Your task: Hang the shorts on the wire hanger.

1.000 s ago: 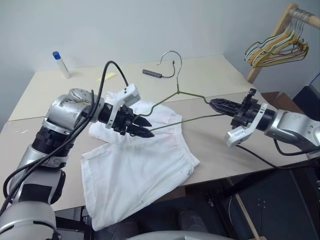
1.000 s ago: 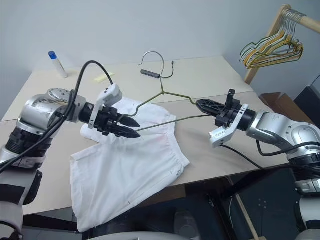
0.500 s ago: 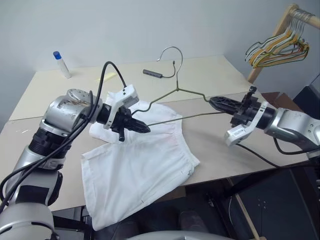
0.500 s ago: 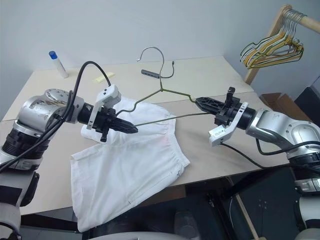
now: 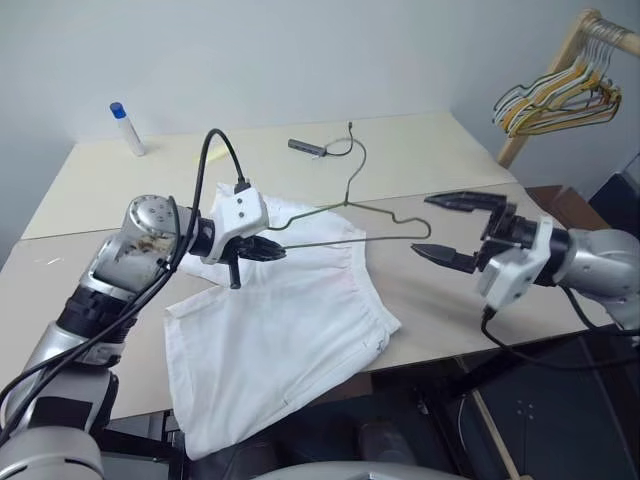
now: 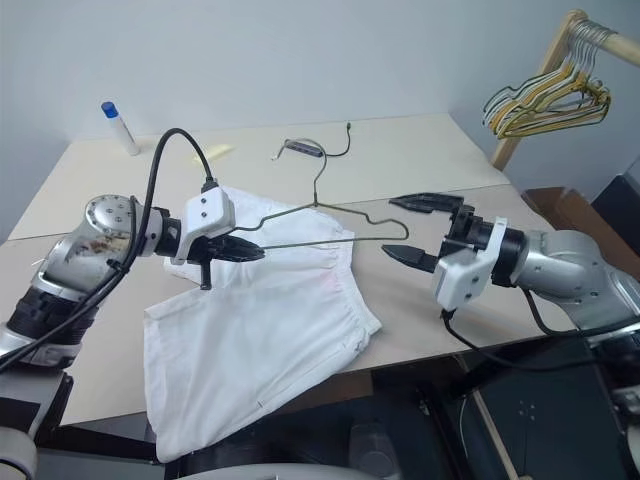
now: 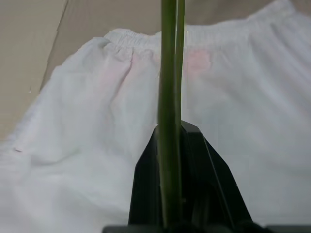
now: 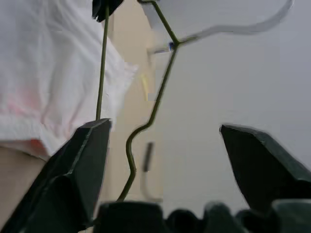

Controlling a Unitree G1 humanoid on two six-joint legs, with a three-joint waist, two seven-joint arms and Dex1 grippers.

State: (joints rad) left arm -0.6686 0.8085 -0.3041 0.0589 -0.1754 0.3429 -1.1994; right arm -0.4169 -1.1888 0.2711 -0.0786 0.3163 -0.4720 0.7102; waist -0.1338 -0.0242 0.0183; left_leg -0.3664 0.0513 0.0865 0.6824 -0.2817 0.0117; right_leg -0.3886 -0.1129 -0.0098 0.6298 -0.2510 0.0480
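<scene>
The white shorts [image 5: 280, 340] lie spread on the table, with one leg hanging over the front edge. The wire hanger [image 5: 350, 241] hangs level above the waistband. Its left corner is pinched in my left gripper [image 5: 272, 250], which is shut on it. In the left wrist view the wire [image 7: 168, 97] runs out between the closed fingers [image 7: 204, 165] over the shorts [image 7: 87, 121]. My right gripper [image 5: 425, 225] stands wide open just off the hanger's right corner and touches nothing. The bent wire end [image 8: 153, 114] shows between its fingers [image 8: 87, 155].
The beige table [image 5: 430, 150] carries a blue-capped bottle [image 5: 126, 128] at the back left and a dark stick with a cable [image 5: 310, 148] behind the hanger. A wooden rack with a bunch of hangers [image 5: 555, 95] stands to the right, and a cardboard box [image 5: 560, 200] sits below it.
My left gripper shut on the hanger's left corner. My right gripper opened, let go of the right corner, rolled and drew back. The hanger now hangs from the left gripper alone, its hook tipped forward.
</scene>
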